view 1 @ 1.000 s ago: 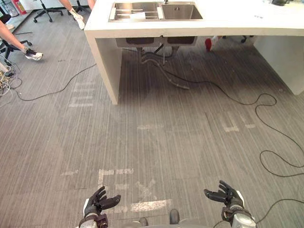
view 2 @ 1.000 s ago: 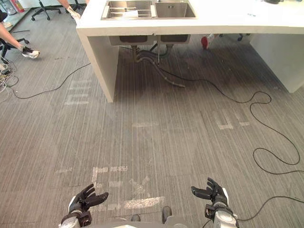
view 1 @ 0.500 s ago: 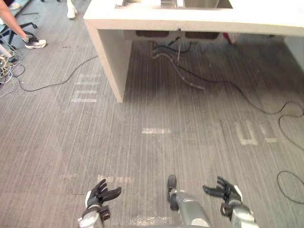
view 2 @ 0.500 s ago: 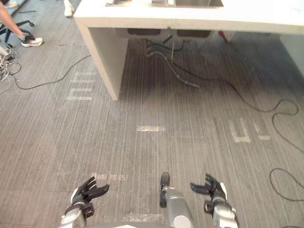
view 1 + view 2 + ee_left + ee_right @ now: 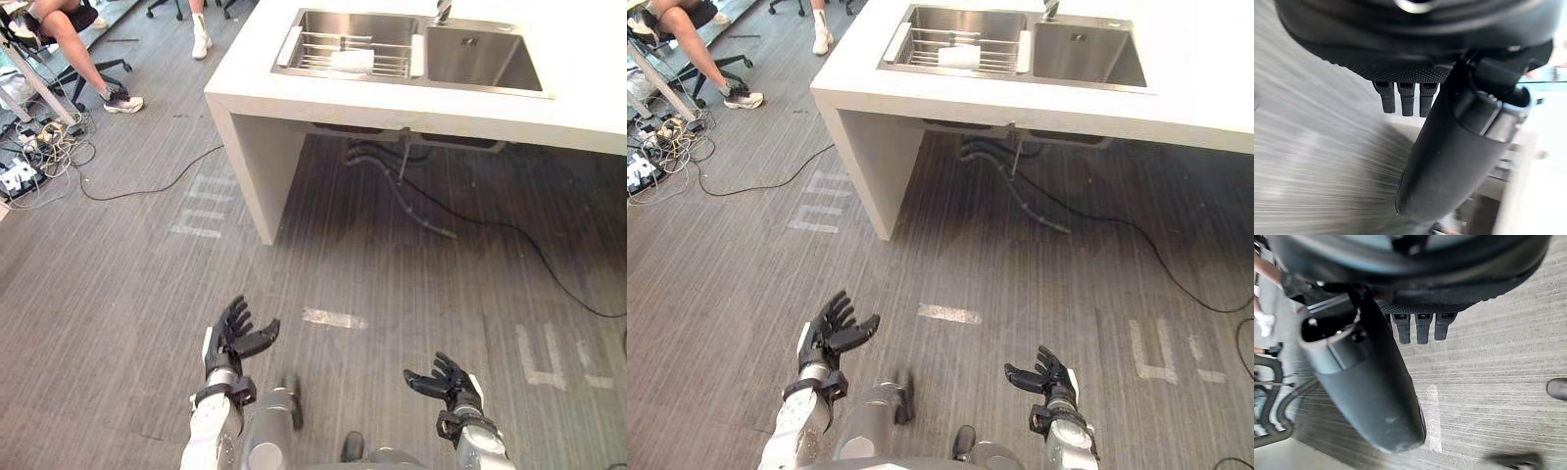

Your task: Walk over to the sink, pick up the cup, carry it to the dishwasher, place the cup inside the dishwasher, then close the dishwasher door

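Well off at my far left a seated person [image 5: 71, 29] is cut off by the frame, so I see just legs and a pale shoe, with a tangle of cables [image 5: 44, 147] on the floor nearby. Pale tape marks [image 5: 201, 208] on the grey floor [image 5: 118, 294] look like letters, but I cannot read them. My left hand [image 5: 235, 335] is raised low in front of me, fingers spread and lightly bent, thumb out, holding nothing. Ahead stands the white tabletop [image 5: 588, 93]. The cup [image 5: 353, 61] lies on its side on the wire rack [image 5: 312, 55] in the left basin of the sink [image 5: 482, 65], well apart from both hands. Only the faucet's [image 5: 443, 10] base shows. Grey pipes [image 5: 390, 168] hang in shadow underneath. My right hand [image 5: 447, 384] floats lower, fingers apart and relaxed, empty too. More tape strips [image 5: 549, 354] lie beyond it, equally unreadable.
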{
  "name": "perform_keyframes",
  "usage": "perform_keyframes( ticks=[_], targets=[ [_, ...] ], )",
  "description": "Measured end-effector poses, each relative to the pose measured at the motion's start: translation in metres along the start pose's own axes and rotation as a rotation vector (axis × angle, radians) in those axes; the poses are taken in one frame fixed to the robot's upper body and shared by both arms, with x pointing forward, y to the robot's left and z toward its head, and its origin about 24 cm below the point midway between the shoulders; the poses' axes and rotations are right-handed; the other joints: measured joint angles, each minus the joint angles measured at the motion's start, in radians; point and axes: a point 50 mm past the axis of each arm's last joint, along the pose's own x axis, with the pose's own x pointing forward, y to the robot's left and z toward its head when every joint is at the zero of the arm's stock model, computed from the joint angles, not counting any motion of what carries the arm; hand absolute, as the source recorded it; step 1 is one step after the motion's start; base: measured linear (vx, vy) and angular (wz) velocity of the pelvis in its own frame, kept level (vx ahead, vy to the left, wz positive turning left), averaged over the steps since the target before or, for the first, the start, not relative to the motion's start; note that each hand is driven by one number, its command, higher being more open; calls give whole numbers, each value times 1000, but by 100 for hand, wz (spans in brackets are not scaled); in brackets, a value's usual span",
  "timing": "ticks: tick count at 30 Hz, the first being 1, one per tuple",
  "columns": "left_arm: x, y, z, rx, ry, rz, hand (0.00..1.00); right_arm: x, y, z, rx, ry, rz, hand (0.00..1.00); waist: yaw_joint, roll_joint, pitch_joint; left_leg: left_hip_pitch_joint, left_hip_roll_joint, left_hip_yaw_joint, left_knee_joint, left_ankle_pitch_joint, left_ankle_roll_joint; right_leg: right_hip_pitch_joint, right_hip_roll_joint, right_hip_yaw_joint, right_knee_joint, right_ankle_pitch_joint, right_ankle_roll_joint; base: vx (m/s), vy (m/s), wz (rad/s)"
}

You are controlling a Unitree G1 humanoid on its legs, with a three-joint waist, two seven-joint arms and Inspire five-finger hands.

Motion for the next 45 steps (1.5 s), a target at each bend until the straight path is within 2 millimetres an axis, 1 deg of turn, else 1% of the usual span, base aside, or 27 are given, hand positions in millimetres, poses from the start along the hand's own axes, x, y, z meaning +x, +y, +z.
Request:
perform_keyframes(
  ticks=[1, 2, 3, 4, 5, 7, 8, 11, 13, 14, 15, 16, 17, 18, 19, 20, 22, 23, 26, 28, 30, 31, 32, 34, 38, 41, 45],
  targets=[
    [0, -3, 9, 0, -38, -17, 90, 0, 3, -1, 2, 4, 7, 90, 4, -20, -8, -1, -14, 18, 30, -23, 12, -1, -24, 12, 27, -22, 20, 572, 197, -58],
    [0, -14, 27, -8, -114, -59, 90, -3, 2, -4, -5, 6, 7, 90, 4, -37, -18, 9, -27, 45, 84, -85, 23, -24, -63, 44, 119, -47, 62, 562, 218, -43],
    [-3, -25, 45, -21, -192, -106, 90, -4, 2, -4, -6, 5, 9, 90, 5, -37, -19, 45, -36, 65, 110, -140, 29, -74, -92, 75, 289, -62, 92, 555, 233, -43],
    [-4, -32, 54, -25, -233, -136, 90, -4, 2, -4, -5, 4, 12, 90, 5, -40, -18, 77, -48, 73, 105, -161, 32, -117, -113, 84, 419, -59, 122, 624, 290, -23],
    [-7, -45, 79, -3, -348, -205, 90, -5, 5, -6, -8, 3, 25, 90, -23, -47, -20, 184, -93, 77, 68, -207, 45, -252, -187, 91, 811, 10, 190, 497, 211, 1],
    [-12, -50, 95, 14, -438, -221, 90, -8, 11, -8, -20, 3, 54, 90, -48, -38, -30, 274, -99, 76, 54, -253, 47, -329, -205, 85, 981, 8, 175, 512, 154, 3],
    [-17, -53, 108, 17, -513, -228, 90, -11, 16, -12, -26, 7, 80, 90, -60, -30, -46, 326, -91, 72, 36, -281, 46, -387, -208, 58, 1010, -6, 148, 450, 73, -2],
    [-22, -57, 130, 24, -663, -233, 90, -14, 26, -14, -28, 8, 116, 90, -83, -29, -50, 413, -74, 51, -8, -318, 28, -482, -204, -17, 902, -38, 90, 479, -25, 14],
    [-21, -54, 137, 50, -707, -204, 90, -14, 28, -15, -33, 9, 132, 90, -95, -20, -55, 483, -46, 43, -52, -341, -7, -537, -167, -47, 663, -36, 73, 597, -116, 19],
    [-18, -49, 137, 82, -714, -169, 90, -14, 29, -15, -34, 10, 135, 90, -112, -17, -58, 511, -24, 28, -65, -357, -33, -550, -131, -27, 495, 10, 63, 602, -193, 41],
    [-11, -45, 135, 129, -708, -134, 90, -14, 27, -17, -39, 20, 131, 90, -123, -27, -64, 537, -10, 12, -62, -376, -63, -548, -94, 17, 328, 94, 48, 619, -222, 50],
    [-8, -41, 133, 156, -697, -110, 90, -14, 26, -19, -45, 29, 129, 90, -131, -35, -68, 552, -8, -2, -54, -388, -81, -540, -85, 37, 261, 190, 35, 662, -257, 45],
    [-2, -35, 124, 202, -652, -58, 90, -13, 16, -23, -71, 53, 110, 90, -138, -5, -67, 581, 22, -23, -25, -404, -101, -506, -58, 34, 261, 283, 0, 534, -202, 17],
    [0, -32, 121, 221, -628, -41, 90, -11, 13, -23, -81, 58, 104, 90, -133, 13, -72, 574, 50, -28, 4, -399, -104, -500, -40, 30, 274, 272, -18, 640, -257, -1],
    [5, -31, 121, 279, -626, -34, 90, -9, 10, -19, -87, 54, 98, 90, -125, 24, -71, 556, 67, -47, 86, -360, -113, -482, -21, 21, 302, 214, -39, 477, -201, -8],
    [6, -32, 122, 293, -628, -36, 90, -8, 9, -18, -90, 50, 99, 90, -130, 30, -68, 543, 80, -60, 138, -338, -124, -459, -12, 11, 296, 199, -49, 668, -315, 8],
    [7, -37, 126, 349, -653, -69, 90, -10, 4, -20, -97, 48, 103, 90, -129, 34, -64, 457, 116, -99, 413, -226, -148, -352, 13, 0, 247, 166, -67, 609, -277, 11],
    [8, -42, 136, 437, -708, -114, 90, -12, -1, -17, -106, 30, 102, 90, -124, 44, -61, 336, 165, -102, 697, -191, -162, -236, 38, 2, 164, 159, -73, 435, -167, -1],
    [1, -49, 156, 550, -816, -180, 90, -15, -6, -7, -97, -28, 95, 90, -119, 42, -60, 202, 207, -48, 777, -272, -141, -145, 39, 13, 92, 156, -77, 324, -107, -10],
    [-2, -57, 169, 607, -904, -222, 90, -14, -11, -3, -92, -46, 88, 90, -99, 44, -61, 145, 218, -18, 697, -310, -135, -106, 32, 36, 59, 156, -76, 247, -16, -27],
    [-2, -67, 179, 671, -969, -270, 90, -15, -15, -4, -87, -43, 76, 90, -99, 39, -59, 134, 187, -13, 466, -309, -125, -85, 11, 43, 55, 140, -53, 204, 106, -9],
    [-2, -74, 182, 715, -997, -308, 90, -16, -20, -5, -97, -40, 67, 90, -103, 64, -67, 146, 161, -15, 271, -204, -103, -92, 7, 45, 73, 119, -33, 160, 154, 3],
    [-1, -78, 183, 734, -1008, -333, 90, -15, -23, -5, -106, -39, 62, 90, -105, 77, -69, 149, 158, -23, 201, -143, -110, -97, 13, 46, 87, 104, -20, 143, 184, 6],
    [0, -86, 182, 827, -1017, -414, 90, -19, -19, -18, -89, 8, 71, 90, -108, 60, -72, 216, 113, -25, 72, -151, -119, -126, -24, 58, 132, 68, 5, 114, 151, 6],
    [6, -88, 165, 938, -932, -526, 90, -25, -9, -31, -59, 44, 103, 90, -101, 43, -77, 294, 65, 28, -30, -125, -100, -117, -64, 95, 143, 57, 25, 81, 81, -19],
    [4, -102, 156, 965, -914, -639, 90, -26, -4, -34, -44, 49, 115, 90, -101, 33, -85, 329, 42, 48, -95, -102, -95, -117, -76, 110, 140, 55, 29, 54, 47, -12],
    [20, -112, 139, 1025, -829, -723, 90, -27, 0, -35, -35, 54, 127, 90, -119, 10, -107, 363, 32, 48, -179, -62, -98, -119, -76, 109, 134, 53, 31, 20, -2, 0]
  ],
)
